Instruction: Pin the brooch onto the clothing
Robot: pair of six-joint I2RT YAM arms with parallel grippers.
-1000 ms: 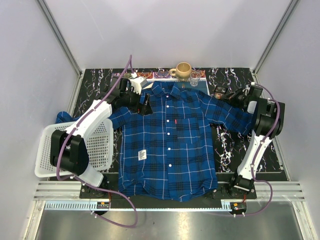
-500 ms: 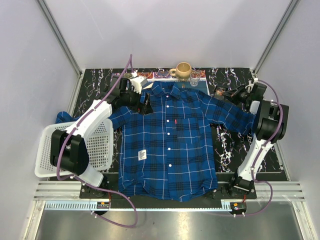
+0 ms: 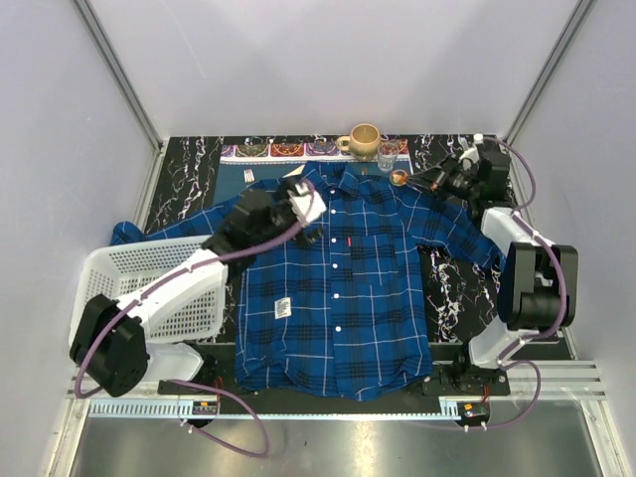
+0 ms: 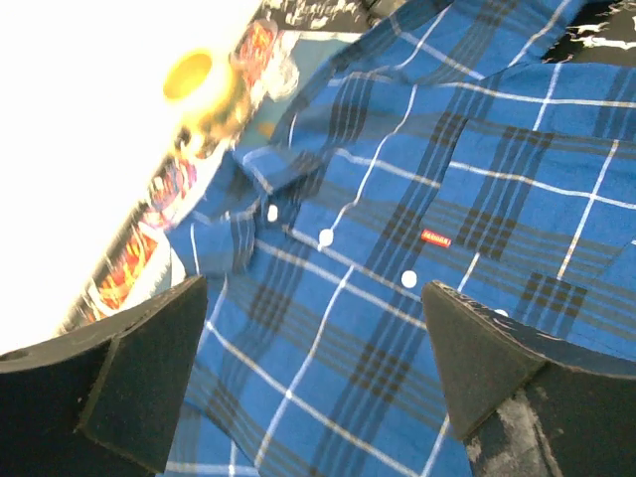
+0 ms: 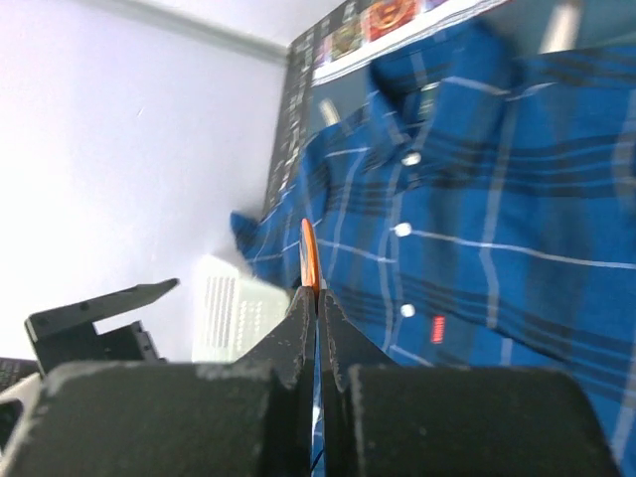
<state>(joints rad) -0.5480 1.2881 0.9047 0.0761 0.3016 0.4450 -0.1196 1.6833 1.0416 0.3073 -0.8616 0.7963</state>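
Note:
The blue plaid shirt [image 3: 338,288] lies flat, front up, collar toward the back; it also shows in the left wrist view [image 4: 397,328] and the right wrist view [image 5: 497,229]. My right gripper [image 3: 412,181] is shut on the brooch [image 3: 399,179], a small orange disc seen edge-on between the fingertips [image 5: 309,253], held above the shirt's right shoulder. My left gripper [image 3: 303,202] is open and empty, hovering over the shirt's upper left chest beside the collar [image 4: 258,189]; its fingers [image 4: 149,368] stand wide apart.
A white basket [image 3: 159,288] sits at the left. A tan mug [image 3: 364,139] and a small glass [image 3: 388,153] stand at the back edge beside a patterned mat [image 3: 278,150]. A white paper tag [image 3: 283,308] lies on the shirt's lower front.
My left arm has swung in from the back left to over the shirt's upper chest. My right gripper has moved back and left with the brooch.

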